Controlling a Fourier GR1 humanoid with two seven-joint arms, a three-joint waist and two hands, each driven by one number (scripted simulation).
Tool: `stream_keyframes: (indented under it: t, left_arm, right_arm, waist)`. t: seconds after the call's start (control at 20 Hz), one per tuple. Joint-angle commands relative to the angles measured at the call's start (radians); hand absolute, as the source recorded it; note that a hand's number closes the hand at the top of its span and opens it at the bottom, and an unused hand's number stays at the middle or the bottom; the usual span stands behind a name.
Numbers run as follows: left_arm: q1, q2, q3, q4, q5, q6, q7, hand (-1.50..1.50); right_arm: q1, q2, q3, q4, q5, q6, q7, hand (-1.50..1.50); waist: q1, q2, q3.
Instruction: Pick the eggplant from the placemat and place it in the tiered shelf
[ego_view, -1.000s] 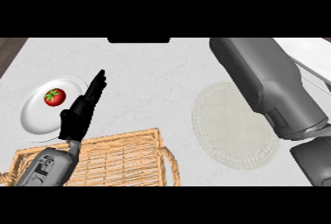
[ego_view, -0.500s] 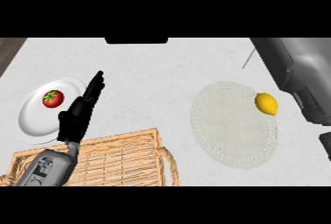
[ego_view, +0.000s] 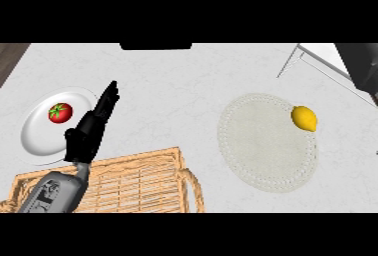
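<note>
a round placemat (ego_view: 267, 142) was laid on the counter (ego_view: 184, 75) at about 3 o'clock of the view, and a small yellow, lemon-like fruit (ego_view: 304, 118) was seen on its edge toward 2 o'clock; no purple eggplant was shown, and this yellow thing was judged to be a lemon, not what the task meant. it lay touching the mat, with no hand near it. a woven wicker basket (ego_view: 140, 182) was set at 7 o'clock, cut off by the lower edge, well apart from the fruit; the white shelf at the 2 o'clock corner was judged to be the goal. a white plate (ego_view: 37, 140) was placed at 9 o'clock, with a tomato (ego_view: 60, 112) resting on it, seemingly as a distractor. the left hand (ego_view: 90, 131) was held up between plate and basket, at about 8 o'clock, its fingers straight and together, pointing toward 12 o'clock, nothing being held or pinched; it was read as resting. whether its lower edge touched the plate's rim could not be told. of the right arm only a dark part was shown at the 2 o'clock corner, and the right hand was not seen at all, so its state could not be told. the pick was judged already made.
</note>
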Motion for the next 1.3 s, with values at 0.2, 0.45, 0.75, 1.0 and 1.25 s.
stream_keyframes:
  t: [0.2,0.45,0.75,1.0,1.25]
  left_arm:
    - [0.045,-0.015,0.012,0.063,0.014,-0.029,-0.058,0.0]
    - [0.038,-0.011,0.024,0.038,0.019,-0.035,-0.039,0.0]
    - [0.014,-0.012,0.017,0.019,0.0,-0.03,0.016,0.0]
    - [0.015,-0.068,0.001,0.103,-0.027,-0.016,-0.07,0.0]
    - [0.018,-0.03,0.012,0.031,-0.005,-0.037,-0.009,0.0]
  right_arm:
    - [0.0,-0.05,-0.032,-0.042,0.047,0.096,0.145,1.5]
    - [0.079,-0.119,-0.038,-0.007,0.088,0.076,0.068,1.5]
    - [0.095,-0.132,-0.049,0.0,0.135,0.101,0.069,1.5]
    - [0.18,-0.139,-0.056,-0.007,0.147,0.011,-0.041,1.5]
    - [0.217,-0.199,-0.154,-0.08,0.091,-0.222,-0.054,1.5]
  waist:
    - [-0.008,0.005,-0.011]
    - [0.004,0.011,-0.011]
    - [0.018,0.014,-0.011]
    - [0.015,0.018,-0.011]
    - [0.023,0.022,-0.008]
